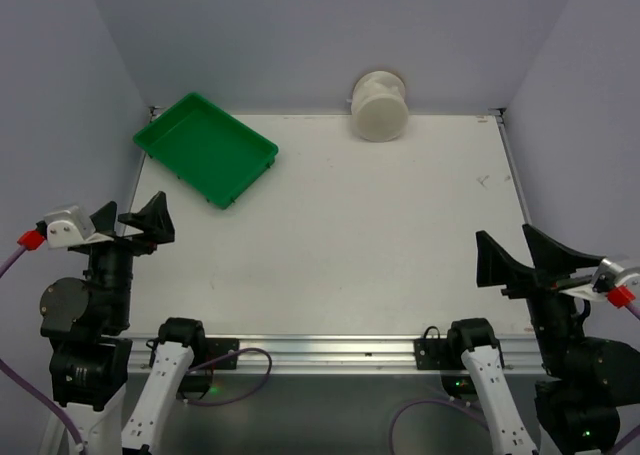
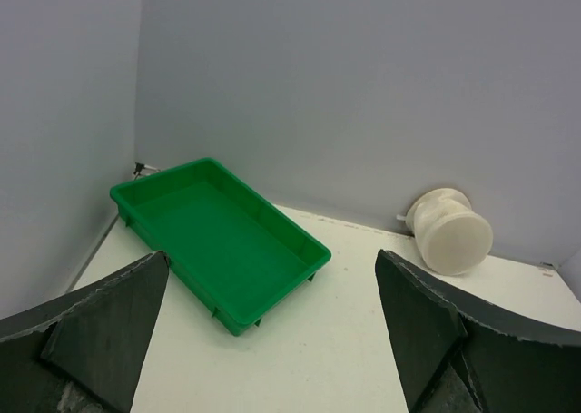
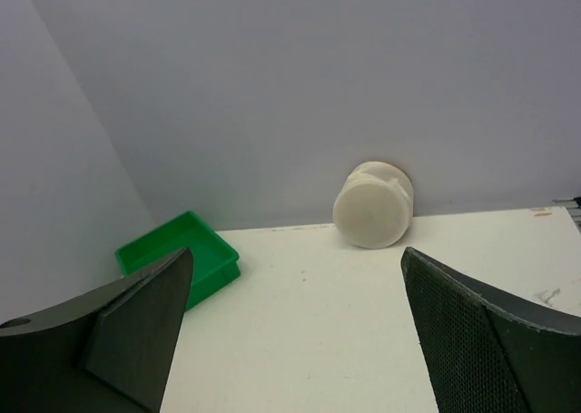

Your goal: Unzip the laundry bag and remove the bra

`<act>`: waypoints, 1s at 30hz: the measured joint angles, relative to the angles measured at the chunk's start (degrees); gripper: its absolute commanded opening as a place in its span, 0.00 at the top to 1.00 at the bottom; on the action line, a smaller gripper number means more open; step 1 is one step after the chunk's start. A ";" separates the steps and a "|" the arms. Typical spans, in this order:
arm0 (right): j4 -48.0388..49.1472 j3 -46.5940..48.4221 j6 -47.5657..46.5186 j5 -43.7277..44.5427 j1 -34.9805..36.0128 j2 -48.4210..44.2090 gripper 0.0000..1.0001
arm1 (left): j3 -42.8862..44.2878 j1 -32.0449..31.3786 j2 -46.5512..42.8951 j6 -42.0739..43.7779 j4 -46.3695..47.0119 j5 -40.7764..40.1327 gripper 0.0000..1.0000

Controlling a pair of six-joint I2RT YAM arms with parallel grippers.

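Note:
The laundry bag (image 1: 379,105) is a cream-white cylinder lying on its side against the back wall, right of centre, its round flat face toward the arms. It also shows in the left wrist view (image 2: 449,231) and the right wrist view (image 3: 372,205). No bra shows; the bag looks closed. My left gripper (image 1: 133,219) is open and empty at the near left edge, far from the bag. My right gripper (image 1: 520,253) is open and empty at the near right edge, also far from it.
A green rectangular tray (image 1: 205,147) sits empty at the back left, angled to the table edges; it also shows in the left wrist view (image 2: 218,236) and the right wrist view (image 3: 178,254). Grey-blue walls close in the back and sides.

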 measured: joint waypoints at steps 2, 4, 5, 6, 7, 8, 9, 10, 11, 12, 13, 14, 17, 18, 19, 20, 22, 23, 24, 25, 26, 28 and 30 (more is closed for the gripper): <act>0.46 -1.68 0.28 -0.02 0.00 0.11 0.01 | -1.70 0.00 0.00 0.00 0.11 0.00 0.00; 0.98 -3.54 0.90 0.00 0.00 0.79 0.01 | -3.91 0.00 0.07 0.00 0.39 0.04 0.00; 1.46 -4.46 1.25 0.00 0.00 1.31 0.01 | -5.09 0.00 0.20 -0.02 0.57 0.17 0.00; 2.19 -5.66 1.68 0.00 0.00 2.16 0.01 | -6.34 0.00 0.28 -0.04 0.98 0.48 0.00; 2.78 -6.97 2.38 0.02 0.00 3.28 0.01 | -7.58 0.00 0.46 -0.04 1.38 0.79 0.00; 3.65 -8.46 3.28 0.04 0.00 4.68 0.01 | -8.59 0.00 0.70 -0.04 1.53 1.11 0.00; 4.35 -9.86 4.09 0.09 0.00 6.45 0.01 | -9.90 0.00 0.96 -0.07 1.92 1.46 0.00; 5.09 -11.15 5.07 0.13 0.00 8.70 0.01 | -11.19 0.00 1.31 -0.07 2.12 1.81 0.00; 5.73 -12.20 6.23 0.50 0.00 11.37 0.01 | -12.44 -0.02 1.75 -0.07 2.40 2.16 0.00; 6.25 -12.94 7.32 1.03 0.00 14.51 0.01 | -13.62 -0.02 2.21 -0.07 2.78 2.32 0.00; 6.71 -13.20 8.70 1.33 -0.02 18.05 0.01 | -14.67 -0.02 2.75 -0.07 2.99 2.38 0.00; 7.74 -13.20 9.92 1.49 -0.04 21.86 0.01 | -15.58 -0.02 3.30 -0.04 3.17 2.40 0.00; 10.99 -11.58 13.46 1.40 -0.04 35.26 0.01 | -17.62 -0.02 4.81 0.00 3.93 2.32 0.00; 11.93 -10.47 14.40 1.31 -0.04 39.19 0.01 | -18.23 -0.02 5.18 0.00 4.46 2.19 0.00; 12.83 -8.55 15.58 1.29 -0.04 44.57 0.01 | -18.82 -0.02 5.40 0.02 4.79 2.14 0.00; 13.64 -6.19 16.72 1.27 -0.02 49.90 0.01 | -19.45 -0.02 5.44 0.02 5.22 2.03 0.00; 15.87 -1.68 18.64 1.55 0.07 59.54 0.01 | -20.52 -0.04 5.42 0.04 6.05 1.95 0.00; 16.04 1.03 19.54 2.16 0.31 63.82 0.01 | -21.07 -0.04 5.38 0.04 6.62 1.95 0.00; 17.07 3.80 20.28 3.04 0.57 67.98 0.01 | -21.53 -0.04 5.27 0.02 7.13 1.95 0.00; 17.22 7.08 20.83 4.57 0.98 72.35 0.01 | -22.29 -0.04 5.09 0.02 7.91 1.79 0.00; 17.57 10.80 21.24 5.99 1.40 76.54 0.01 | -22.91 -0.04 4.92 -0.04 8.48 1.53 0.00; 18.69 18.03 22.01 8.39 2.03 84.48 0.01 | -24.74 -0.04 4.48 -0.48 9.64 0.39 0.00; 19.34 24.70 22.80 10.12 2.51 91.56 0.01 | -26.56 -0.04 4.35 -0.79 10.69 -0.33 0.00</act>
